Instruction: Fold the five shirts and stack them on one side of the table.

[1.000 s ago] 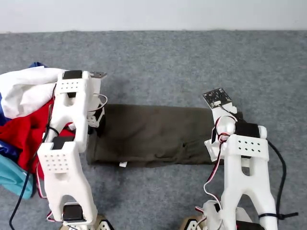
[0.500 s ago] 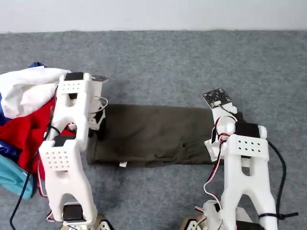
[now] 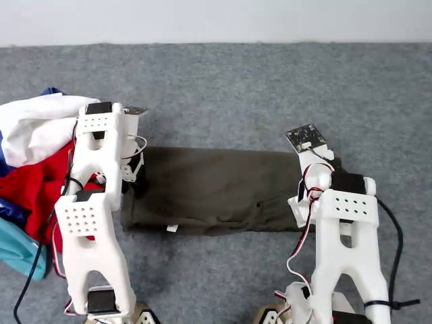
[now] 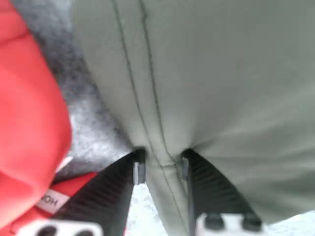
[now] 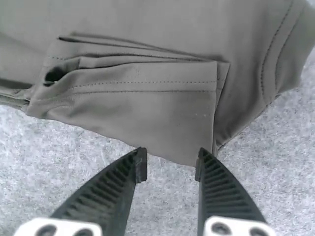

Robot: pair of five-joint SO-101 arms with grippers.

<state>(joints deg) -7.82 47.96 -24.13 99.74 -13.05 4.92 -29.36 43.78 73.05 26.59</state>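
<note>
My left gripper (image 4: 161,165) is part open around the olive shirt (image 3: 216,189) at its left edge, just beside the red shirt (image 4: 24,98). My right gripper (image 5: 170,166) gapes at the right hem's layered folds. Open grey mat (image 3: 256,94) lies on the far side.

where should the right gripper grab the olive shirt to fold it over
Probably the stacked hem edge at the right end of the olive shirt, coming in low from the arm's own side. The layers lie flat with that edge just ahead of the open right gripper, so one pinch could catch them all.
</note>
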